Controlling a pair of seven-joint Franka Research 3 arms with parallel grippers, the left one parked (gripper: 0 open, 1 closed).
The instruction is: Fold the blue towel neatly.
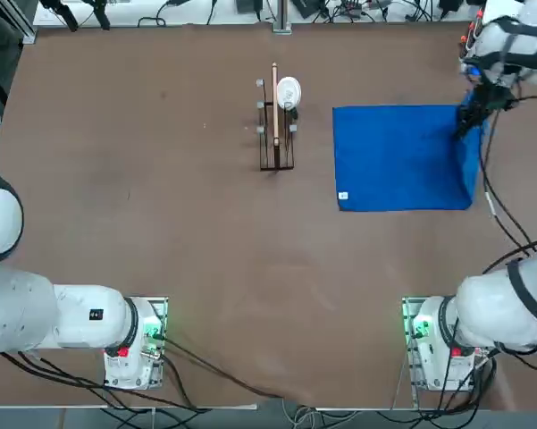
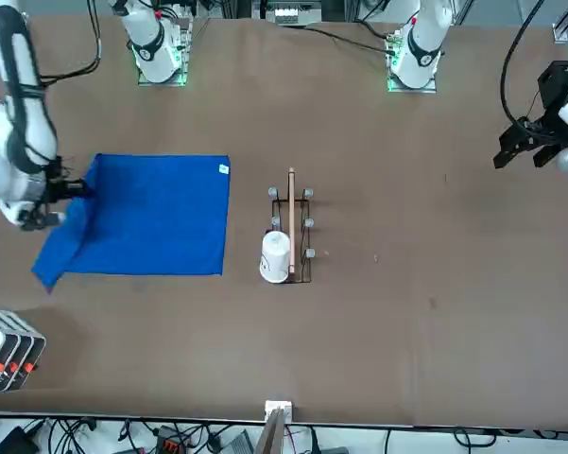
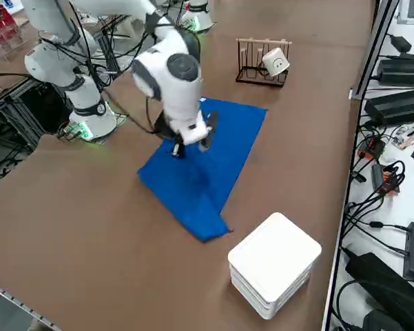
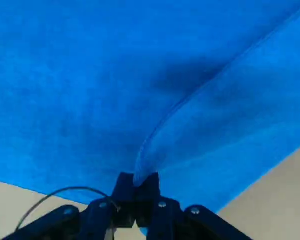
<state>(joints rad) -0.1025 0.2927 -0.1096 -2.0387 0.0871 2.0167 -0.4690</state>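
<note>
Fingers [image 4: 136,186] of the right gripper [image 1: 469,114] pressed together on a pinched fold of the blue towel [image 1: 400,158], cloth rising in a ridge straight out from between the two dark tips. Holding the towel's near right corner, lifted off the tabletop [image 1: 161,197] and drawn in over the rest of the cloth. Poised low above the towel's right edge, at the far right of the tabletop.

Rest of the towel lying flat on the brown surface, right of centre, roughly rectangular. Small white tag [image 1: 343,196] showing at its near left corner. Right edge raised and creased into a slanting flap under the gripper; from the right side, that end of the cloth narrowing to a point [image 3: 210,231] near a white box-shaped device [image 3: 274,262], which sits just beyond the towel's far edge, apart from it.

Just left of the towel, not touching it: a dark wire rack [image 1: 275,134] with a thin wooden rod along its top. White cup [image 1: 288,91] resting tipped on the rack's far end, smiley face visible from the right side.

Cables trailing from the right arm down past the towel's right edge toward the arm's base [image 1: 438,344].
</note>
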